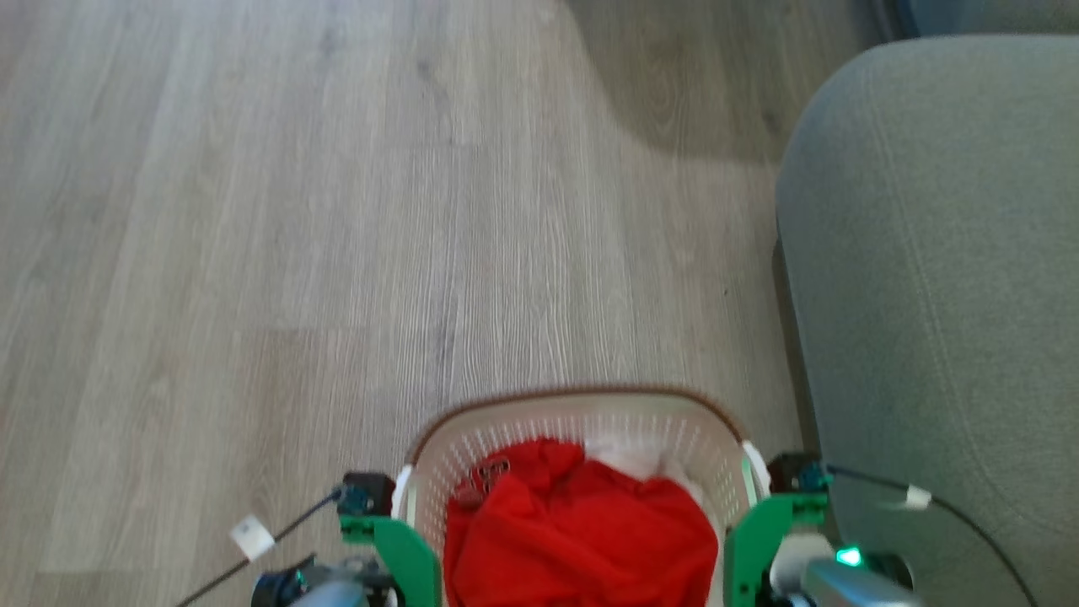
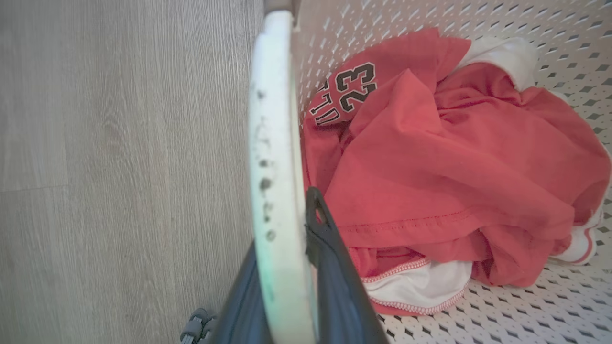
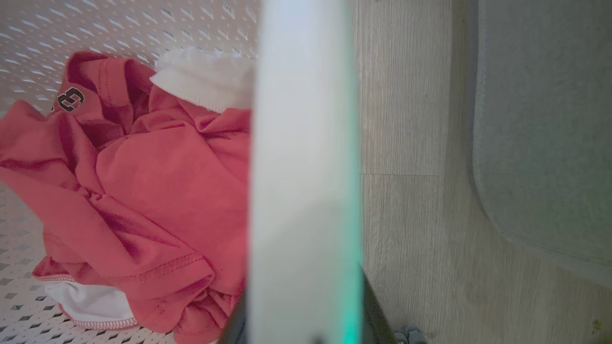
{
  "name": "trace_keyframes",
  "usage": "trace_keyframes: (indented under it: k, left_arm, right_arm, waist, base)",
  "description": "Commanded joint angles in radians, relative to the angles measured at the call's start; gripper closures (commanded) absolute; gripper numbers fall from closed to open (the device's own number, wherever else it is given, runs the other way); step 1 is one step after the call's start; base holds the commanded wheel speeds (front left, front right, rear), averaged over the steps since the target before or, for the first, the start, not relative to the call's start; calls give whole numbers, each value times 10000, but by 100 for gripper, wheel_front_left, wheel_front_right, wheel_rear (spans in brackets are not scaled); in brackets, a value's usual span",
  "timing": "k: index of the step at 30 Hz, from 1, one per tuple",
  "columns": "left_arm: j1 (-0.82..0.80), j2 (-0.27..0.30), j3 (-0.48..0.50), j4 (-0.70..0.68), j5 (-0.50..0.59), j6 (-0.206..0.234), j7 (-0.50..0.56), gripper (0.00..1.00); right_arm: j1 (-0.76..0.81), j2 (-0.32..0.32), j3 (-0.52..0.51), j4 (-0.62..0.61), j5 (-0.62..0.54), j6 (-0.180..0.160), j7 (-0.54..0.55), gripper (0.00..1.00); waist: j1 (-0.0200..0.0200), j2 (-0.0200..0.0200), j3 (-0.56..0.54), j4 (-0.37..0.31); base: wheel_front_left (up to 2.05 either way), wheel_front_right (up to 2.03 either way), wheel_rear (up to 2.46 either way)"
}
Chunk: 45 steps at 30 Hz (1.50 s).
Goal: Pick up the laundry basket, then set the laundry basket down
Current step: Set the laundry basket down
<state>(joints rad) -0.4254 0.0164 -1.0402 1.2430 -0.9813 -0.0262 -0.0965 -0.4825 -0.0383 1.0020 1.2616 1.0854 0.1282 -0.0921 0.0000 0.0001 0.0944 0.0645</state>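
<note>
While left claw (image 2: 282,239) and right claw (image 3: 306,317) clenched the laundry basket (image 1: 582,403) by its sides, the carry seemed in hand; set-down would need both lowering evenly.

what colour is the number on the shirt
Black, outlined in white: the number on the red shirt shows best in the left wrist view.

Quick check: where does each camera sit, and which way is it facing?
Head view: on the head, looking forward and down at floor, laundry basket, grey cushion; both green wrist brackets show.
Left wrist view: along its jaws, which straddle the left handle.
Right wrist view: along its jaws, either side of the right handle.
Both wrist views share the red jersey.
</note>
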Motion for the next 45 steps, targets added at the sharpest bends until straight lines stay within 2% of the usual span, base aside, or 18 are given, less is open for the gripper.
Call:
trace_keyframes:
  k: [1, 4, 20, 31, 45]
  left_arm:
    - [-695, 338, 40, 35, 31, 56, -192, 100]
    - [-974, 338, 46, 42, 35, 70, -302, 100]
    - [-3558, 338, 111, 130, 136, 160, -1090, 100]
    - [-5457, 338, 191, 6, 193, 282, -1488, 100]
    - [-6221, 338, -50, -215, 199, 400, -1612, 100]
  right_arm:
    - [-678, -120, 169, -62, 31, 25, -235, 100]
    - [-974, -120, 203, -29, 28, 25, -308, 100]
    - [-3736, -120, 69, 276, -254, 25, -970, 100]
    - [-5379, -505, -830, 290, -1474, 25, -1226, 100]
    - [-5943, -559, -1937, 291, -2807, 25, -1253, 100]
  waist:
    - [0, -1, 389, -26]
    - [0, -1, 710, -28]
    - [0, -1, 3822, 49]
    - [0, -1, 6243, 205]
    - [0, -1, 7588, 312]
  base:
    - [0, 0, 0]
    - [0, 0, 0]
    - [0, 0, 0]
    - [0, 0, 0]
    - [0, 0, 0]
